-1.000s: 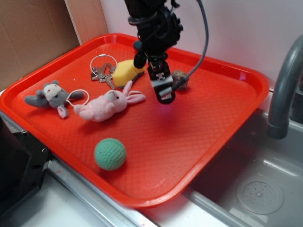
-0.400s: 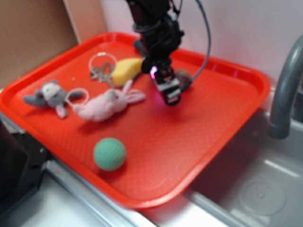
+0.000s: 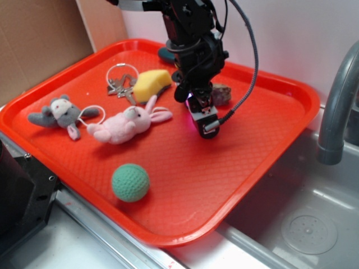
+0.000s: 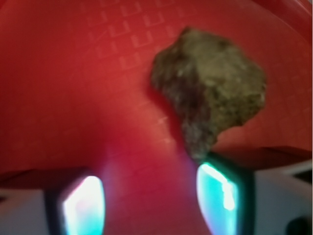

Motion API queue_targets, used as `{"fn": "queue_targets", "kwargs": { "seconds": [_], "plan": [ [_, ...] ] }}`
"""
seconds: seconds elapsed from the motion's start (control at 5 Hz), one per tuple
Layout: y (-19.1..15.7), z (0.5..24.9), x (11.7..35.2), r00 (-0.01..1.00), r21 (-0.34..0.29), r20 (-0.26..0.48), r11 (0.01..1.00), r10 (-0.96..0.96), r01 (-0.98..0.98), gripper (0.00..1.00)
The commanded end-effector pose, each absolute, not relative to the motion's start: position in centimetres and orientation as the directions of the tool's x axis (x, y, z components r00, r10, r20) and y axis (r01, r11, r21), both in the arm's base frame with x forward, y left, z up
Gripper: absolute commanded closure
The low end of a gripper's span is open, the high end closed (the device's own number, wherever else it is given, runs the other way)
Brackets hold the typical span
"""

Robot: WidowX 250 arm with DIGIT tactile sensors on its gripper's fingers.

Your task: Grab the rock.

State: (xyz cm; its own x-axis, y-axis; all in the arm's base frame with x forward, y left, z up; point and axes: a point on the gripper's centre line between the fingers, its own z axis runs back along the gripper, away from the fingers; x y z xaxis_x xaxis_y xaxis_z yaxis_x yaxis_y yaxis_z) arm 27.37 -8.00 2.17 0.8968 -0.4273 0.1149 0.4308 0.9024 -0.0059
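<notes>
The rock (image 3: 221, 94) is a small jagged brown-grey stone lying on the red tray (image 3: 241, 162) near its far rim. In the wrist view the rock (image 4: 210, 93) fills the upper right, just ahead of the right fingertip (image 4: 222, 196). My gripper (image 3: 205, 124) hangs just in front and to the left of the rock, low over the tray. The gripper (image 4: 151, 198) is open, with only bare tray between its two glowing fingertips. The rock's near tip almost touches the right fingertip.
On the tray lie a yellow sponge wedge (image 3: 152, 83), a key ring (image 3: 122, 81), a pink plush bunny (image 3: 128, 123), a grey plush animal (image 3: 61, 112) and a green ball (image 3: 130, 182). A sink with a grey faucet (image 3: 336, 112) is to the right.
The gripper has come down beside the rock. The rock, once partly hidden behind the arm, now shows at the gripper's far right.
</notes>
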Motion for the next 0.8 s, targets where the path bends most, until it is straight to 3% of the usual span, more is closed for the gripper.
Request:
{"fn": "queue_targets", "kwargs": {
  "seconds": [0.0, 0.4, 0.6],
  "plan": [
    [-9.0, 2.6, 27.8, 0.891, 0.002, 0.128, 0.899, -0.435, 0.438, 0.0],
    [-9.0, 2.6, 27.8, 0.891, 0.002, 0.128, 0.899, -0.435, 0.438, 0.0],
    [-5.3, 7.0, 29.3, 0.916, 0.062, 0.179, 0.933, -0.359, 0.354, 0.0]
  ]
}}
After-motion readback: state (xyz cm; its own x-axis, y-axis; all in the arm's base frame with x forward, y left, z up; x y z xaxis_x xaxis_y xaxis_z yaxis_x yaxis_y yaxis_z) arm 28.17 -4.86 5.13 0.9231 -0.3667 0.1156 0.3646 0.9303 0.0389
